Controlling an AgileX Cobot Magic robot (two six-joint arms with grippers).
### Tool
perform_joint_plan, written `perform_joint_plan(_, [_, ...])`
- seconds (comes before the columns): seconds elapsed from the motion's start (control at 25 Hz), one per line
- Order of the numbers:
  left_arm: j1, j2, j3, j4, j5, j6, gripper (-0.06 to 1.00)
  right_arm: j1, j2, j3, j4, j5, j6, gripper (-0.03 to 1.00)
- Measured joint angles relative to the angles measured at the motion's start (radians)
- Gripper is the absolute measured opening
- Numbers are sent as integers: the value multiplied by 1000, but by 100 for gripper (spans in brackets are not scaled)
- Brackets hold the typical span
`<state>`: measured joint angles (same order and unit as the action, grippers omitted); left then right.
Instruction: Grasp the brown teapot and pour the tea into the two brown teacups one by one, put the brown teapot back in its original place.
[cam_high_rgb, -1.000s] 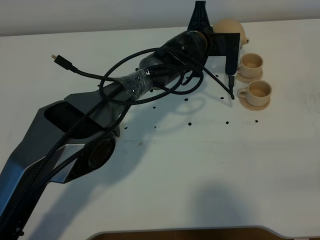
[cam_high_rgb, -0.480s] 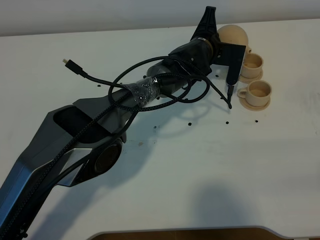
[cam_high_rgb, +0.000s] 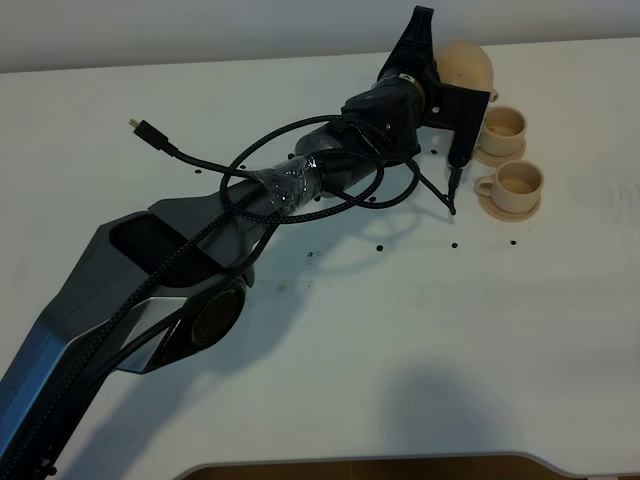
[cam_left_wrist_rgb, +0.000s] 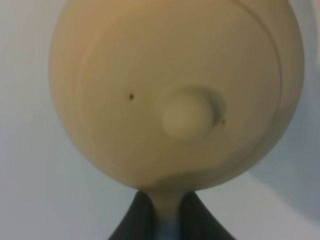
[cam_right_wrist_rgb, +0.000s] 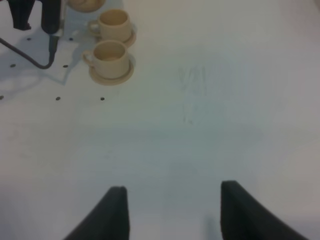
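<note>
The brown teapot (cam_high_rgb: 466, 64) is at the table's far right, and my left gripper (cam_high_rgb: 443, 80) is on its near-left side. In the left wrist view the teapot's lid and knob (cam_left_wrist_rgb: 187, 112) fill the frame, and my left gripper (cam_left_wrist_rgb: 167, 207) is shut on its handle. The two brown teacups (cam_high_rgb: 503, 124) (cam_high_rgb: 519, 180) stand on their saucers just right of the arm, one behind the other. They also show in the right wrist view (cam_right_wrist_rgb: 114, 22) (cam_right_wrist_rgb: 110, 55). My right gripper (cam_right_wrist_rgb: 172, 210) hangs open over bare table. The original place is hidden behind the teapot and arm.
A black cable loops around the left arm, with a loose plug (cam_high_rgb: 143, 127) sticking out left. Another cable end (cam_high_rgb: 451, 198) dangles just left of the near cup. Small dark holes dot the white table (cam_high_rgb: 380, 320). A brown edge shows along the table's front.
The left arm has swung a little to the right and its wrist has turned, carrying the teapot with it. More of the teapot shows now. The cups have not moved.
</note>
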<state>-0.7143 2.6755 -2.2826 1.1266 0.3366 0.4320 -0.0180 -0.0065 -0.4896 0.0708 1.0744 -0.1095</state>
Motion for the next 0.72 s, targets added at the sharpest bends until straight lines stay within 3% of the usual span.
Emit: perform_joint_plan(0.72, [-1, 18, -19, 43, -54, -3, 13, 0, 0, 0, 0, 0, 0, 41])
